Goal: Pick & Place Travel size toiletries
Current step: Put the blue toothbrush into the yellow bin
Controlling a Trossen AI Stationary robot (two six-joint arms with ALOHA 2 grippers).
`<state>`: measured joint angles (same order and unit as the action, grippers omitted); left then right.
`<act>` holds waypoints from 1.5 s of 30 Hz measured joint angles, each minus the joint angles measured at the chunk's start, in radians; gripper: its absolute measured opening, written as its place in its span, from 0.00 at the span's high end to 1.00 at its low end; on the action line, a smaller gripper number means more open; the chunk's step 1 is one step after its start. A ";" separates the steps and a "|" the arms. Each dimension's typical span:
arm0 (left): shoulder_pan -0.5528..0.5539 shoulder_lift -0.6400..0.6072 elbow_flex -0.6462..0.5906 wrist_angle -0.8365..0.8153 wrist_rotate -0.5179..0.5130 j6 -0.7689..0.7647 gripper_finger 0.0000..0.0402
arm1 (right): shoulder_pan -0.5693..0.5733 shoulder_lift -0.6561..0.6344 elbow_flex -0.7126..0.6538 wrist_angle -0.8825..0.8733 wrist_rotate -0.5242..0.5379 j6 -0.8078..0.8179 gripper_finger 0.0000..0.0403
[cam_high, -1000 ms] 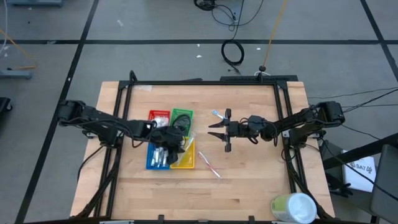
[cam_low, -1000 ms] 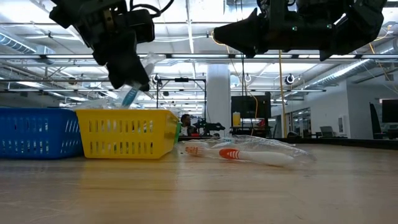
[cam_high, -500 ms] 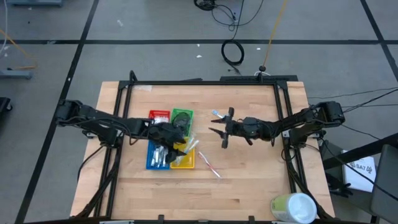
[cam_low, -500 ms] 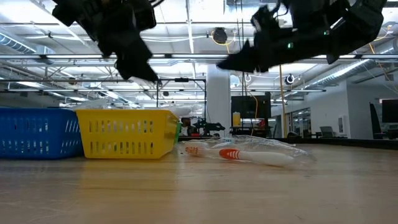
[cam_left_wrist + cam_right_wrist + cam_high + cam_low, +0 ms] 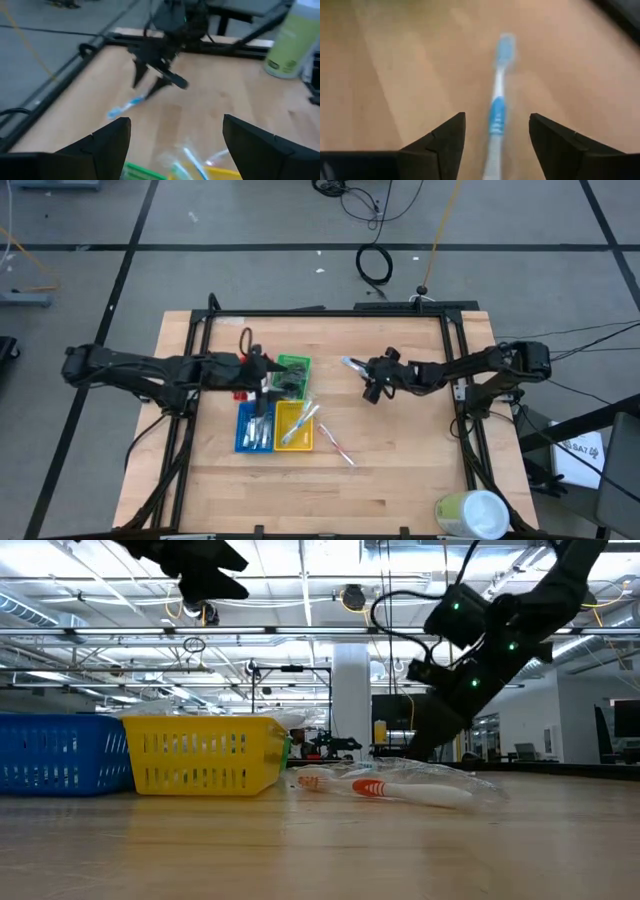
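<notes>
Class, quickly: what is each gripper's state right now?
Left gripper: open, holding nothing, above the small square trays.
Right gripper: open, holding nothing, fingers either side of the blue-and-white toothbrush.

My left hand [image 5: 258, 370] has pulled back off the yellow tray [image 5: 294, 427], and it's now up over the red tray [image 5: 256, 366] with nothing between its spread fingers. A packet it carried a second ago now lies in the yellow tray. My right hand [image 5: 372, 377] has dropped and tilted down, fingers apart, straddling the blue toothbrush [image 5: 496, 117] on the tabletop [image 5: 400, 450].
</notes>
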<state>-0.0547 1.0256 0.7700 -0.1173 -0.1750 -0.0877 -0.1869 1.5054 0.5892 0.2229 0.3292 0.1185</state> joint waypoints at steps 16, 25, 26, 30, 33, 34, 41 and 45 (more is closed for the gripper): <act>0.004 0.041 -0.002 -0.104 -0.063 -0.076 0.29 | -0.064 0.157 0.003 0.035 -0.163 -0.022 0.61; 0.004 0.125 0.000 -0.081 -0.062 -0.075 0.28 | -0.071 0.136 0.002 0.031 -0.196 -0.072 0.90; 0.004 0.136 0.000 -0.066 -0.063 -0.074 0.28 | -0.073 0.136 0.002 0.032 -0.206 -0.089 0.93; 0.004 0.171 0.000 -0.028 -0.063 -0.073 0.27 | -0.074 0.137 0.000 0.089 -0.231 -0.127 0.96; 0.005 0.181 0.000 -0.012 -0.063 -0.067 0.27 | -0.066 0.122 -0.007 0.171 -0.258 -0.132 0.95; 0.005 0.182 0.000 -0.009 -0.063 -0.062 0.28 | -0.061 0.117 -0.006 0.226 -0.271 -0.137 0.95; 0.005 0.181 0.000 0.027 -0.063 -0.005 0.27 | -0.054 0.043 -0.002 0.466 -0.410 -0.128 0.96; 0.008 0.192 0.000 0.112 -0.062 0.054 0.27 | -0.051 0.037 -0.001 0.638 -0.527 -0.078 0.96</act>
<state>-0.0465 1.2176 0.7696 -0.0050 -0.2371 -0.0334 -0.2383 1.5427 0.5877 0.8614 -0.1978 0.0402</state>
